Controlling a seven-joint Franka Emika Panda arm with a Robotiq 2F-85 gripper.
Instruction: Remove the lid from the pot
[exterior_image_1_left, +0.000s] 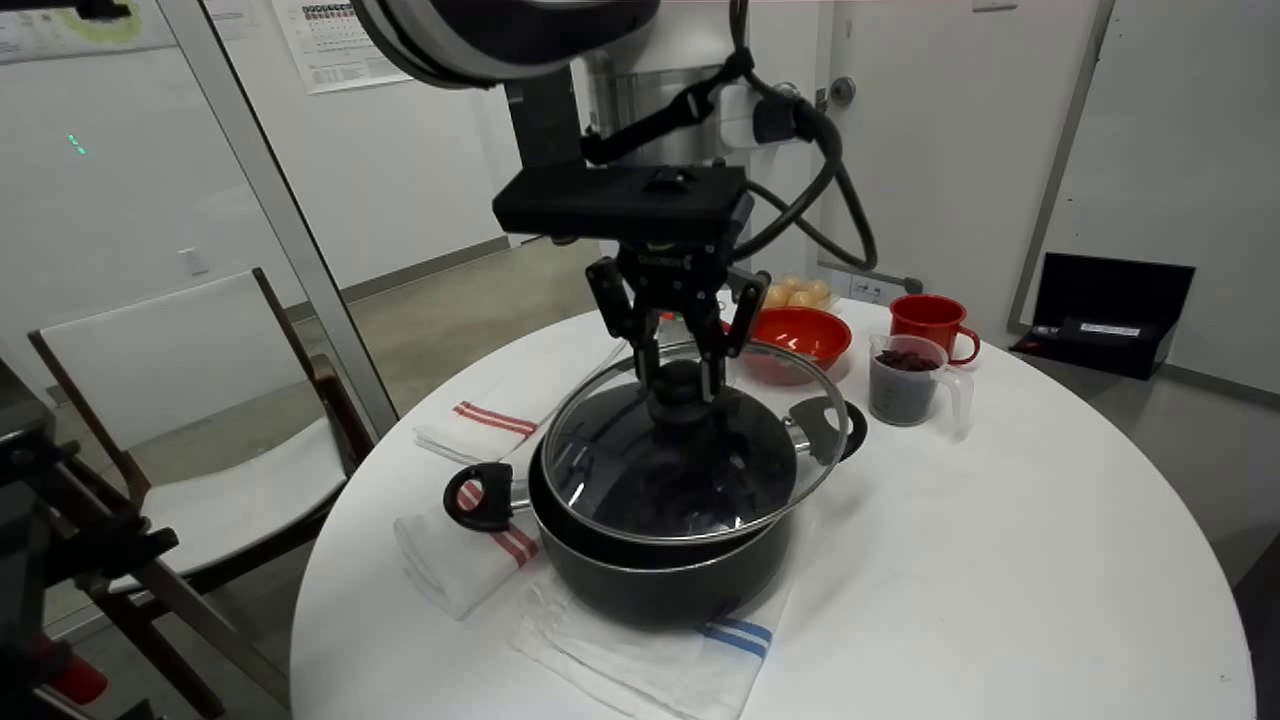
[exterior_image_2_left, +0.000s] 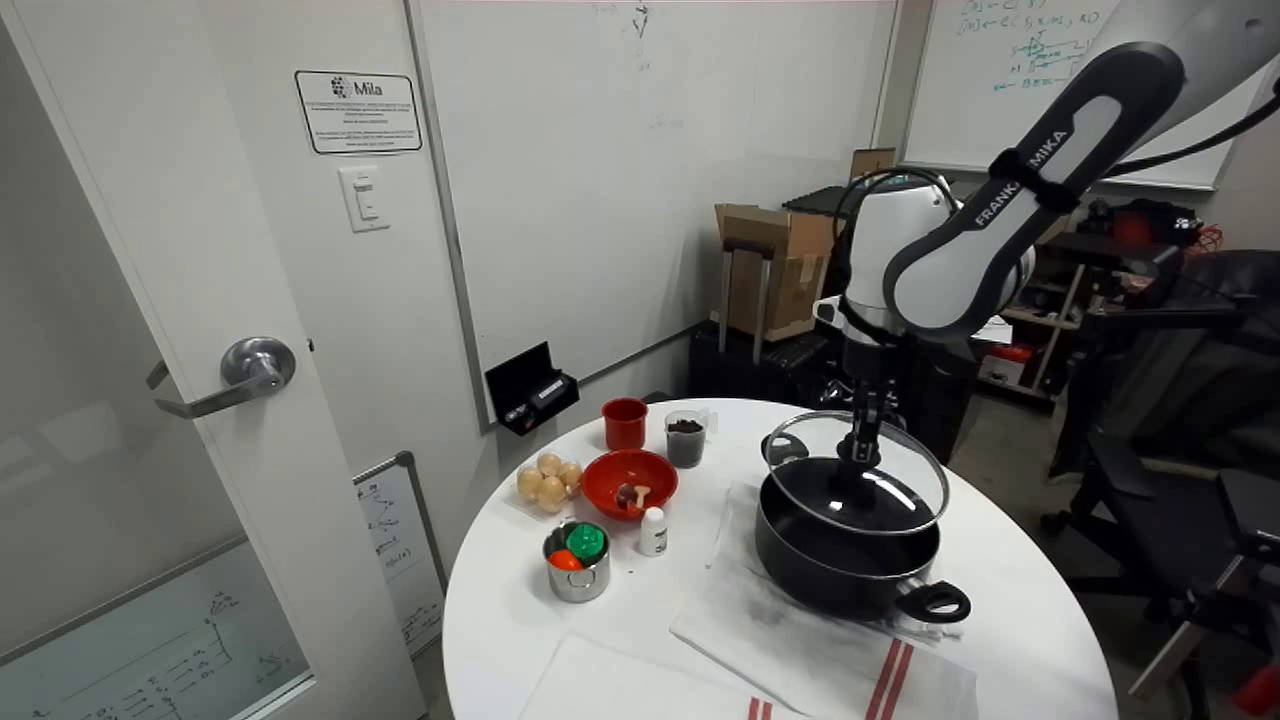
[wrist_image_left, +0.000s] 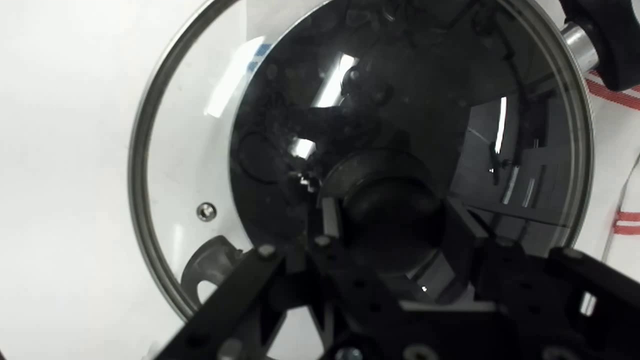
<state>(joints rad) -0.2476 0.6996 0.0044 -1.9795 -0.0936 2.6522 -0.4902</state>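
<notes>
The glass lid (exterior_image_1_left: 610, 470) with its metal rim is raised above the black pot (exterior_image_1_left: 660, 590) and slightly tilted, with a gap between its rim and the pot's rim. The lid (exterior_image_2_left: 895, 505) and pot (exterior_image_2_left: 820, 570) show the same gap in an exterior view. My gripper (exterior_image_1_left: 680, 385) is shut on the lid's dark knob, one finger on each side. In the wrist view, the gripper (wrist_image_left: 392, 220) holds the knob, and the lid (wrist_image_left: 280, 100) covers most of the picture. The pot stands on cloths, and one of its handles (wrist_image_left: 612, 40) shows at the upper right there.
A red bowl (exterior_image_1_left: 805, 335), a red mug (exterior_image_1_left: 925, 318) and a measuring cup (exterior_image_1_left: 900, 390) stand behind the pot. A steel cup (exterior_image_2_left: 578, 575), a white bottle (exterior_image_2_left: 653, 532) and a carton of eggs (exterior_image_2_left: 548, 482) stand nearby. Folded towels (exterior_image_2_left: 800, 650) lie under and beside the pot.
</notes>
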